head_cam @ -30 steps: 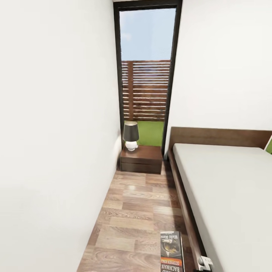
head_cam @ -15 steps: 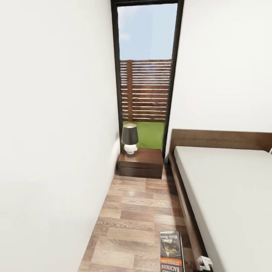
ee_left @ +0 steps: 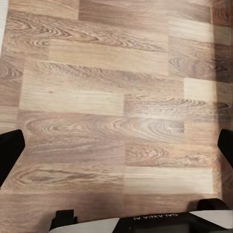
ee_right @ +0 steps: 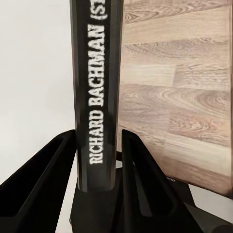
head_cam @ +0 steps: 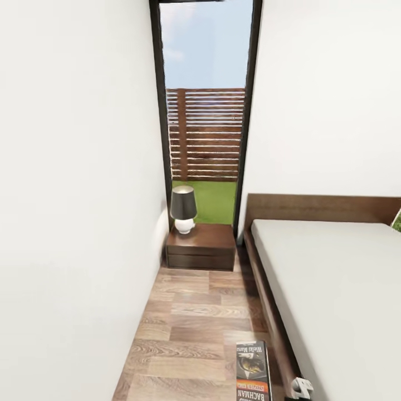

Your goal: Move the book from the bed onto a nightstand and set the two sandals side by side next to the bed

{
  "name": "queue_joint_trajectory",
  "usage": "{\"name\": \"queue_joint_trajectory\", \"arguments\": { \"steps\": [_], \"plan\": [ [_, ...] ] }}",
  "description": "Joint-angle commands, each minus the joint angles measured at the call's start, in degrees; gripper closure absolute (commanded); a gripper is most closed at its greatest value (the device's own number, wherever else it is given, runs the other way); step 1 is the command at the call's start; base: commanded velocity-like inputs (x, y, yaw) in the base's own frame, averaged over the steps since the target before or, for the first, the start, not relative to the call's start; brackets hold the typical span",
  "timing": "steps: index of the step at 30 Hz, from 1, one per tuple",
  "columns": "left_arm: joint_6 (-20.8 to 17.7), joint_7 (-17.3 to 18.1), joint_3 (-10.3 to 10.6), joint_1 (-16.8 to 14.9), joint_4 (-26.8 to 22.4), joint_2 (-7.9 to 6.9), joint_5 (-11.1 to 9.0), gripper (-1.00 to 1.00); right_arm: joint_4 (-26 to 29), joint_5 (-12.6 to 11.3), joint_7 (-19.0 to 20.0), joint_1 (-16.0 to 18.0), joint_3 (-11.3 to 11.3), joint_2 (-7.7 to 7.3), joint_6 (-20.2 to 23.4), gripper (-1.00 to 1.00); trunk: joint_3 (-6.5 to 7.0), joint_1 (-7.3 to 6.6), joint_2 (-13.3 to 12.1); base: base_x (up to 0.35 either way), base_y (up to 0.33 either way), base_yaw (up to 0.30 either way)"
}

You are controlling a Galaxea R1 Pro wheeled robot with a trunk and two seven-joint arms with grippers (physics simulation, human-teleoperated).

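Observation:
The book [head_cam: 252, 370] hangs low over the wood floor beside the bed [head_cam: 334, 289], cover up, orange band toward me. In the right wrist view its spine [ee_right: 95, 82] reads "RICHARD BACHMAN" and stands between the two black fingers of my right gripper [ee_right: 99, 138], which is shut on it. My left gripper [ee_left: 116, 145] is open over bare floor planks, with nothing between its fingers. The nightstand [head_cam: 201, 248] stands at the far end of the aisle, against the wall beside the bed's headboard. The sandals are out of view.
A lamp [head_cam: 183, 209] with a dark shade sits on the nightstand's left part. A tall window [head_cam: 203, 111] rises behind it. The aisle is narrow, between the white wall [head_cam: 72, 223] and the bed's dark frame [head_cam: 267, 312].
The whole head view has shifted: the nightstand and window now sit slightly further left and look closer, so the camera moved forward. The book keeps its place in the view.

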State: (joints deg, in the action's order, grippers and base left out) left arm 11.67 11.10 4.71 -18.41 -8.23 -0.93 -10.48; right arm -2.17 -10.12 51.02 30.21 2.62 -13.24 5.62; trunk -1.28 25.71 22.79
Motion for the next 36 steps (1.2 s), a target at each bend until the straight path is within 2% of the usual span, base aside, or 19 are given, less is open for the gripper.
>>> {"name": "queue_joint_trajectory", "arguments": {
  "steps": [1, 7, 36],
  "plan": [
    [0.19, 0.15, 0.47, -0.05, 0.06, -0.04, -0.60, -1.00, -0.11, -0.69, 0.22, 0.11, 0.01, -0.01, 0.53, 1.00, -0.10, 0.07, 0.13, 0.326, 0.000, -0.223],
    [0.19, 0.15, 0.47, -0.05, 0.06, -0.04, -0.60, -1.00, -0.11, -0.69, 0.26, 0.11, 0.02, 0.03, 0.53, 1.00, -0.01, 0.07, 0.13, 0.326, 0.000, -0.109],
    [0.19, 0.15, 0.47, -0.05, 0.06, -0.04, -0.60, -1.00, -0.11, -0.69, 0.22, 0.11, 0.01, 0.04, 0.53, 1.00, -0.01, 0.07, 0.13, 0.326, 0.000, -0.002]
  ]
}}
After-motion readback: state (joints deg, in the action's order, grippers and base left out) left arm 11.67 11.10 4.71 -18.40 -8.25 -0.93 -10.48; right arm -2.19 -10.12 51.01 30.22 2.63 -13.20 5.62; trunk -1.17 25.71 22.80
